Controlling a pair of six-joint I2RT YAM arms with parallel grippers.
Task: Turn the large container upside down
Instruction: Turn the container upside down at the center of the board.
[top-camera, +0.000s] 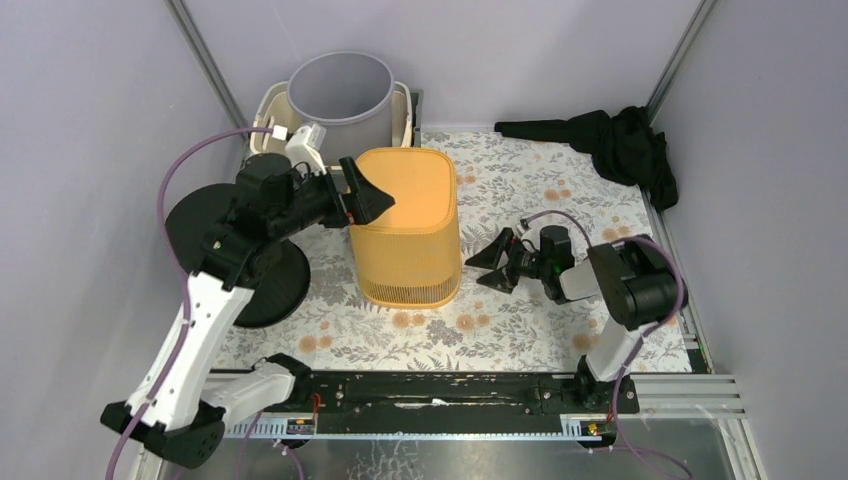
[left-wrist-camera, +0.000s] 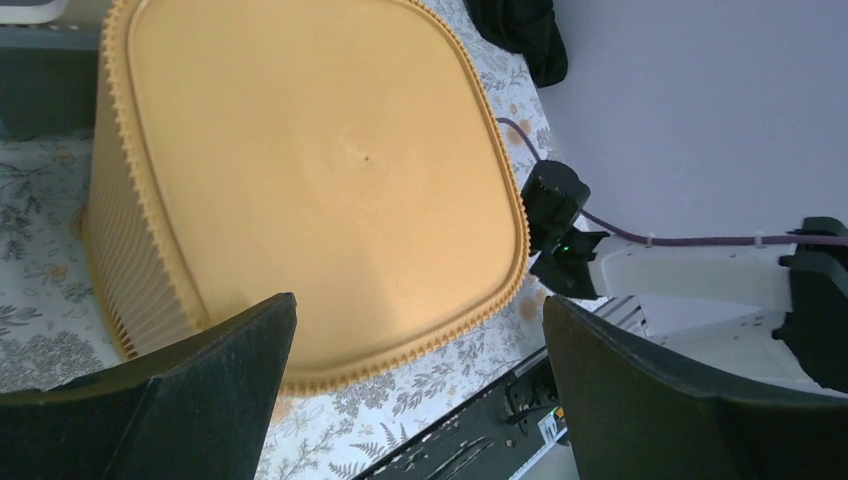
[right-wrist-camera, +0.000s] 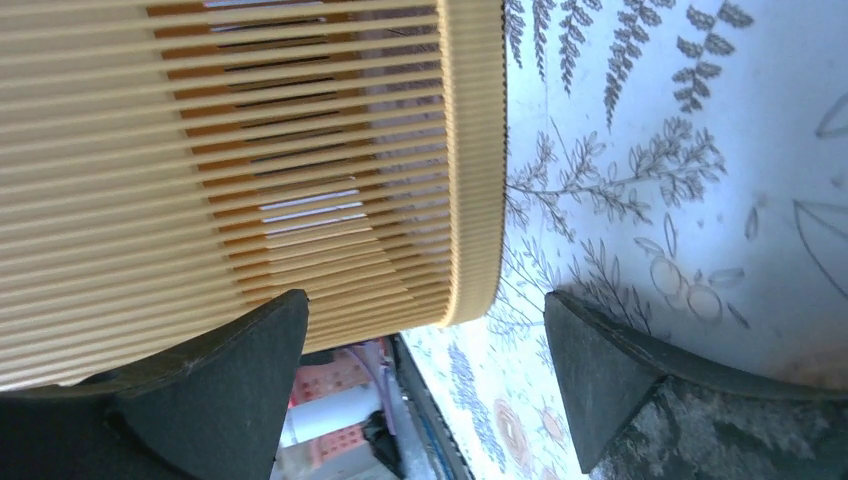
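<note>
Overhead cam looks down from behind; both wrist cams hug the basket (top-camera: 415, 240), right one seemingly low, side-on.

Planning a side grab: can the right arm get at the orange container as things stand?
Probably yes. The right gripper sits open, low beside the orange container, facing its slatted wall, with only bare floral mat between them.
</note>
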